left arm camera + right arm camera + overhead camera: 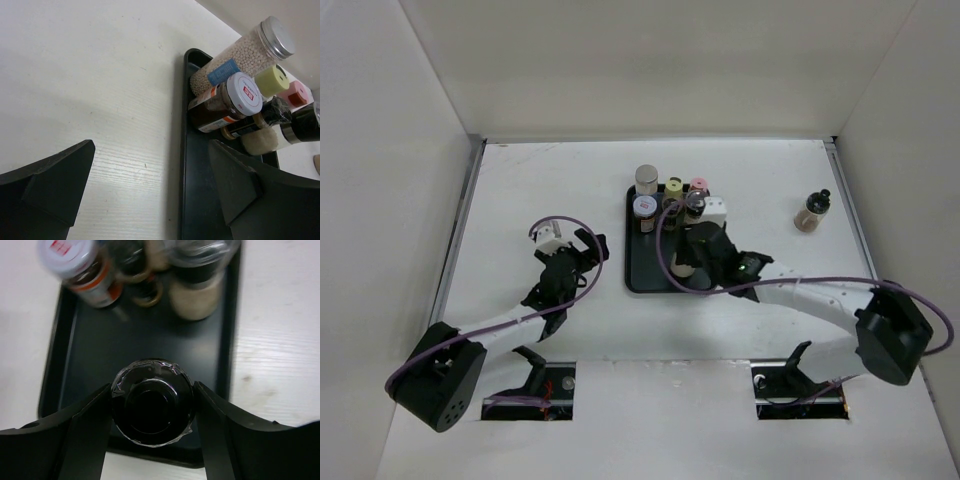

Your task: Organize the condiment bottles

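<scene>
Now your right jaws are closed on the cap of a black-capped bottle (152, 409), one finger against each side, and it is being carried upright over the near part of the tray (100, 355). Other bottles (646, 180) cluster at the tray's far end. One bottle (811, 212) stands alone on the tabletop (540, 180), well right of the tray. Your left jaws gape wide, holding nothing, over the tabletop just left of the tray

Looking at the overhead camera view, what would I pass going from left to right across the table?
left claw → silver-capped jar → yellow-capped bottle → pink-capped bottle → lone dark-capped bottle
</scene>
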You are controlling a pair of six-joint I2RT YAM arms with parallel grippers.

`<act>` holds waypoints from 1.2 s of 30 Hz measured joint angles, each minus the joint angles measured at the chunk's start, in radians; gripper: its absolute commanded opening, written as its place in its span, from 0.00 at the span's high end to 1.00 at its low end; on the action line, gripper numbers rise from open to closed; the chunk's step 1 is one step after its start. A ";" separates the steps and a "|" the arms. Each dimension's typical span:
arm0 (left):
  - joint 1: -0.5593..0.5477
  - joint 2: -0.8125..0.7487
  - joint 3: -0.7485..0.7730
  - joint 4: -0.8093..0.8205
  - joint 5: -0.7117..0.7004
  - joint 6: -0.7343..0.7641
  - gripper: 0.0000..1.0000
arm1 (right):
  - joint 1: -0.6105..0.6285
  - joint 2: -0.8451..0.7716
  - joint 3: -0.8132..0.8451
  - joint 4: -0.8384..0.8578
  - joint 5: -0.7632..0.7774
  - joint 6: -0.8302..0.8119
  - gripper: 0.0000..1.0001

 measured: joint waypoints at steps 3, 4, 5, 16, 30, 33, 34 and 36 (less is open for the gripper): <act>0.003 0.000 -0.002 0.000 0.000 -0.005 0.00 | 0.077 0.096 0.061 0.005 -0.001 0.009 0.49; 0.003 -0.001 -0.002 0.000 0.000 -0.006 0.00 | 0.094 0.127 0.082 0.010 -0.001 0.010 0.49; 0.004 -0.002 -0.003 0.000 0.000 -0.006 0.00 | 0.109 0.158 0.105 0.015 0.000 0.010 0.49; 0.010 -0.002 -0.005 0.000 0.008 -0.010 0.00 | 0.225 0.338 0.240 0.064 0.035 -0.008 0.31; 0.010 -0.002 -0.005 0.000 0.016 -0.013 0.00 | 0.182 0.014 0.076 0.097 0.105 -0.023 0.00; 0.010 -0.002 -0.005 0.000 0.016 -0.013 0.00 | 0.054 -0.140 0.029 0.130 0.117 -0.036 0.33; 0.010 -0.002 -0.005 0.000 0.016 -0.014 0.00 | -0.004 -0.183 0.018 0.144 0.114 -0.042 0.50; 0.010 -0.003 -0.005 0.000 0.018 -0.014 0.00 | -0.123 -0.248 0.014 0.154 0.112 -0.051 0.61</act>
